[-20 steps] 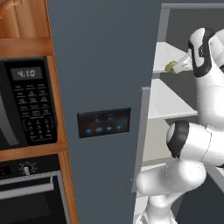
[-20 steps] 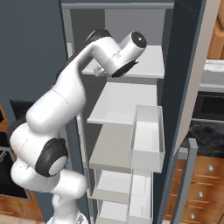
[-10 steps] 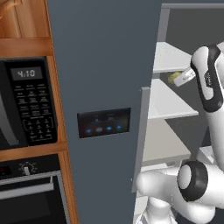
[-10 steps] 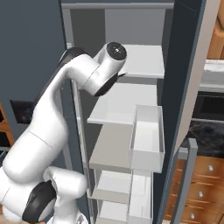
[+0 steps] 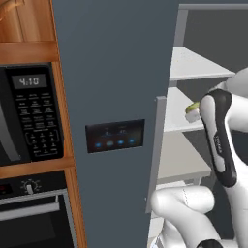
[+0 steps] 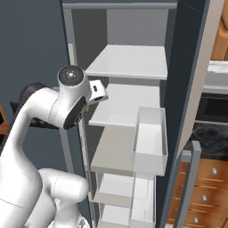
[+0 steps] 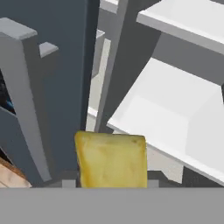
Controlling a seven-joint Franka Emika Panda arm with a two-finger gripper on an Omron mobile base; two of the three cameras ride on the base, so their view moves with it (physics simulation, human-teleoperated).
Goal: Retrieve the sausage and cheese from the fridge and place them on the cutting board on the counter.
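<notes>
Even, flat light; soft, low-res render.

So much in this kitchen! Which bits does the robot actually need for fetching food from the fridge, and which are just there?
Part of the job:
- cheese, yellow block held in the hand
- fridge, right door open, white shelves showing

Just there:
- microwave
- oven
- wooden drawers
- door bin

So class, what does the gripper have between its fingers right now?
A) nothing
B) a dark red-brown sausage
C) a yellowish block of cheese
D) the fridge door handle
C: in the hand view the cheese sits between the gripper fingertips, in front of the fridge shelves.
</notes>
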